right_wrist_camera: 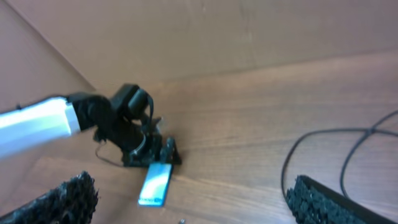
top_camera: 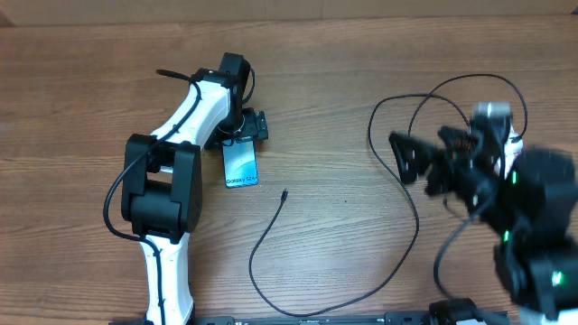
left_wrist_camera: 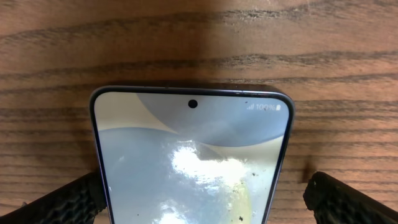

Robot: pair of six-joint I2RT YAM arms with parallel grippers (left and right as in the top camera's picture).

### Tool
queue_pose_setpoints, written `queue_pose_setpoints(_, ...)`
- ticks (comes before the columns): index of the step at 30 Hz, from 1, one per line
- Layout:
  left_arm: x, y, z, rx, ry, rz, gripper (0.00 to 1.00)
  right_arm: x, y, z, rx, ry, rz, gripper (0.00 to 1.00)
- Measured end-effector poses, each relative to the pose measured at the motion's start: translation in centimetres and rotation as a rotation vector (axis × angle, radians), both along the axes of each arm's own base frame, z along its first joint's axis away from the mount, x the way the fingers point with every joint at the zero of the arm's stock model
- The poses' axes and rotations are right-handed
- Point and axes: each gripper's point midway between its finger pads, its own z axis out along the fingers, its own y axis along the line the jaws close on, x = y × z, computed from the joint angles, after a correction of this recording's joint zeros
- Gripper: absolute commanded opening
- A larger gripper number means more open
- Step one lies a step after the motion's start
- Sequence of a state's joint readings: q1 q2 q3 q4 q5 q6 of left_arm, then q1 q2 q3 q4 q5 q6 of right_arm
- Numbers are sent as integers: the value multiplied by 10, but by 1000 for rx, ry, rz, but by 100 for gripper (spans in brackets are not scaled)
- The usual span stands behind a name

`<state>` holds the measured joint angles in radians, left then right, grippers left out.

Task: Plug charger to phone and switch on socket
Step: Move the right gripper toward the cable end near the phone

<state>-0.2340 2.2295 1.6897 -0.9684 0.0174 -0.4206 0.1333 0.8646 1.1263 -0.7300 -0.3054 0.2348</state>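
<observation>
Black ribbed pads (left_wrist_camera: pixel 56 202) of the left pincer (left_wrist_camera: pixel 199 202) stand wide open on either side of the slim black-edged smartphone with a pale blue-teal screen (left_wrist_camera: pixel 193 149), which lies flat on the brown wood-grain desk (left_wrist_camera: pixel 199 43) at the left. Far to the right, the blurred right pincer (top_camera: pixel 420 167) hangs just as open, gripping nothing. Between the arms the long thin black charger cable (top_camera: pixel 416 226) loops in curves, its small plug tip (top_camera: pixel 284 193) lying near the phone's right, apart from it.
</observation>
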Motion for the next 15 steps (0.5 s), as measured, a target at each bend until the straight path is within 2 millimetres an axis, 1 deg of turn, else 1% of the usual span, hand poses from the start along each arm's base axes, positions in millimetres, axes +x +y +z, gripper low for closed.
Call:
queue_pose_setpoints(2,0,0,0,0,0,0,100,15,4,5,-1,46,9,100)
queue_pose_setpoints(4,0,0,0,0,0,0,100,26,9,5,8,72,32,100)
queue_pose_setpoints(6,0,0,0,0,0,0,100,34,19,-8,25,133,79,100)
queue_pose_setpoints(8,0,0,0,0,0,0,100,36,25,-26,44,217,104,100)
queue_pose_setpoints(9,0,0,0,0,0,0,100,39,28,-36,58,265,113,96)
queue_pose_setpoints(10,0,0,0,0,0,0,100,41,30,-45,63,300,119,89)
queue_pose_setpoints(12,0,0,0,0,0,0,100,46,34,-66,76,390,125,79)
queue_pose_setpoints(14,0,0,0,0,-1,0,100,51,37,-95,85,507,122,62)
queue_pose_setpoints(15,0,0,0,0,-1,0,100,52,38,-100,79,520,127,57)
